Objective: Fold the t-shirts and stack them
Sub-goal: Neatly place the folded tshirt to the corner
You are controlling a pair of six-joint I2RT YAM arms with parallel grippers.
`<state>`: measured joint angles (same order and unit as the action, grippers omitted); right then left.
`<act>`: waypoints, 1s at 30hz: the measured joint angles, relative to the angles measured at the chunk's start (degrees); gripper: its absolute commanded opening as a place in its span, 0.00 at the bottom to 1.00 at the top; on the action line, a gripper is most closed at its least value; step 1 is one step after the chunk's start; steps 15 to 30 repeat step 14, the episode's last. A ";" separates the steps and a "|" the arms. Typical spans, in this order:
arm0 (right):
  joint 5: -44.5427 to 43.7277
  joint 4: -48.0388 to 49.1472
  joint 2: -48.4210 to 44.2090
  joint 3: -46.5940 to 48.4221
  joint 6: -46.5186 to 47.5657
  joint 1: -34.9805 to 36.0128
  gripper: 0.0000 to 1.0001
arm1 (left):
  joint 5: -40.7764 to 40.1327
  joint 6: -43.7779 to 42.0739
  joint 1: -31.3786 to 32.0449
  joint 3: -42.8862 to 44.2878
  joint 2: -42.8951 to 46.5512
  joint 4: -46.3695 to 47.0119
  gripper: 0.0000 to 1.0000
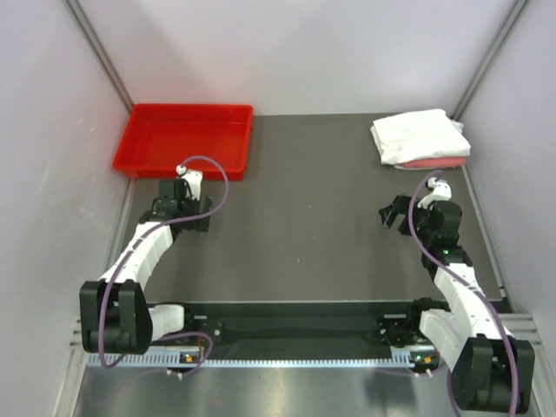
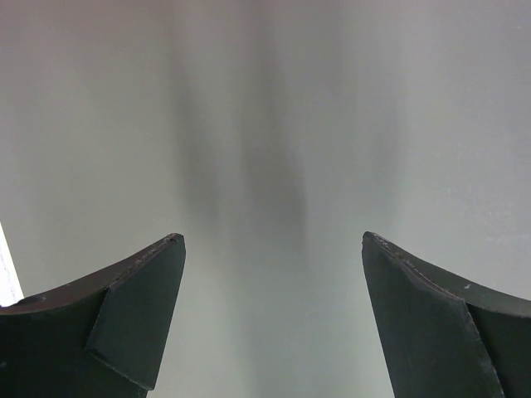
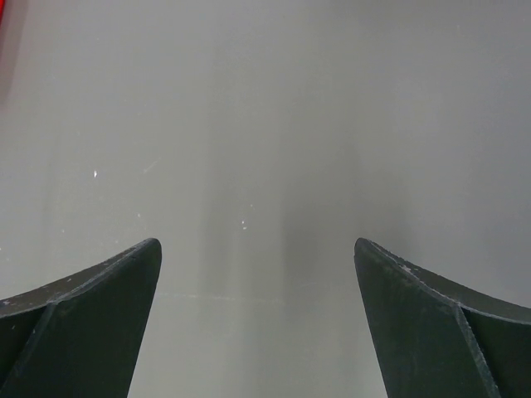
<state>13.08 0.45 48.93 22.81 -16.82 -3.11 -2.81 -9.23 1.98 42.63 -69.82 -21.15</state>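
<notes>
A folded white t-shirt lies on top of a folded pink-red t-shirt at the far right of the table; only the pink-red edge shows under it. My right gripper is open and empty, near and left of the stack, apart from it. My left gripper is open and empty at the left, just in front of the red bin. In the left wrist view and the right wrist view the fingers stand wide apart over bare table.
A rigid red plastic bin stands at the far left, empty; a sliver of it shows in the right wrist view. Grey walls close in on the left, right and back. The dark table lies between the arms.
</notes>
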 measured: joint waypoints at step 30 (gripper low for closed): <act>-0.22 0.26 -0.42 -0.02 -0.37 0.00 1.00 | 3.19 -1.11 -3.41 -0.28 0.02 0.26 0.92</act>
